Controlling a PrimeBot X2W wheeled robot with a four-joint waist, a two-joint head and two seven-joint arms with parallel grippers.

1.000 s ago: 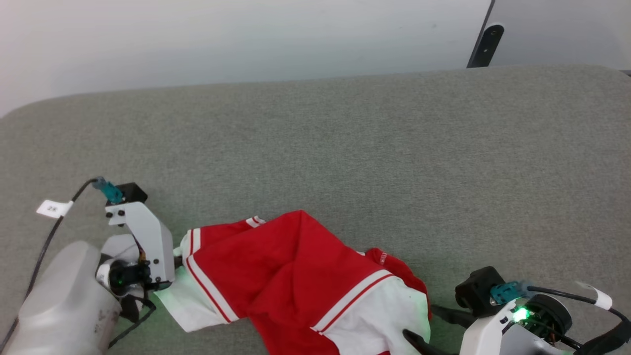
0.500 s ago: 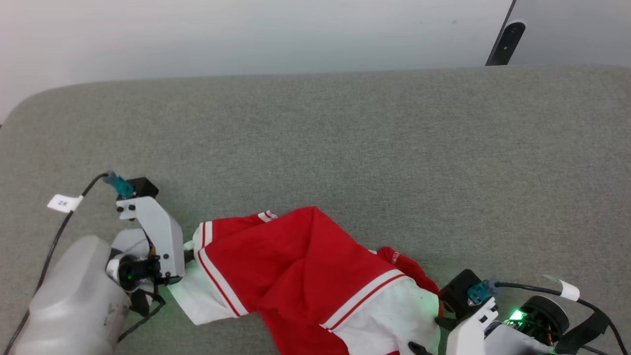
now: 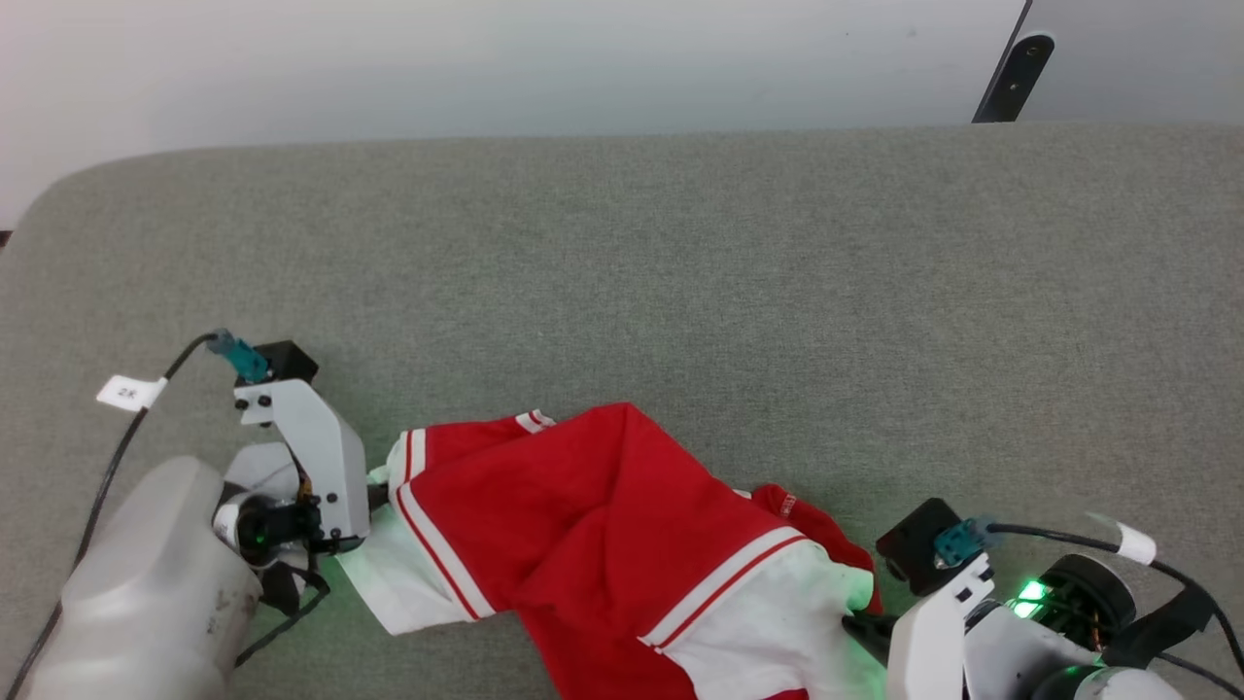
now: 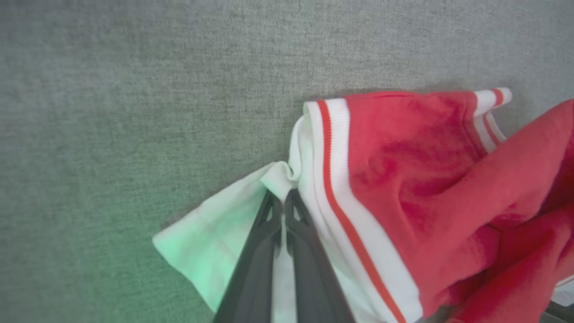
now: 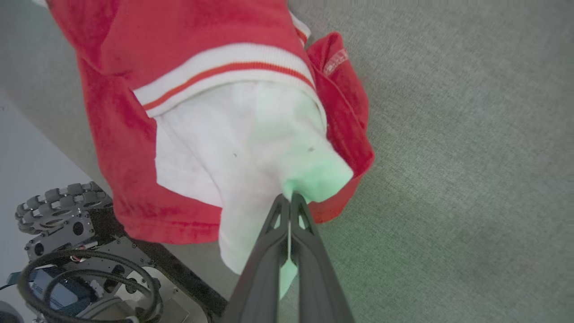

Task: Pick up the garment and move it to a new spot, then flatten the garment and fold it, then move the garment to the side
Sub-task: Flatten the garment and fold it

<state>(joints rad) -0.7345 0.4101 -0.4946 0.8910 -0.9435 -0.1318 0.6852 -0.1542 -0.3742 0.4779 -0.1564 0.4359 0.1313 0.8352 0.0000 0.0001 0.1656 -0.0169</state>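
Right hand [image 5: 290, 199] has closed in on the garment [image 3: 583, 525] since a second ago: fingers were spread just short of it, now pinched shut on the outer corner of the right-side sleeve [image 5: 251, 134]. Rest of the shift in head view is camera pan, the shirt itself has barely moved. Left hand [image 4: 283, 197] clamped on the left-side sleeve [image 4: 210, 237] right by the striped trim [image 4: 329, 148], same as before. Garment lies crumpled, a bit of white lettering showing, at the near edge of the grey desk [image 3: 680, 272]; lower part looks draped over that edge. One pinch per sleeve makes sense: a two-point lift spreads the shoulders, so it should hang open and lay flat more easily at the new spot. Reads as pick-up stage, lift not started
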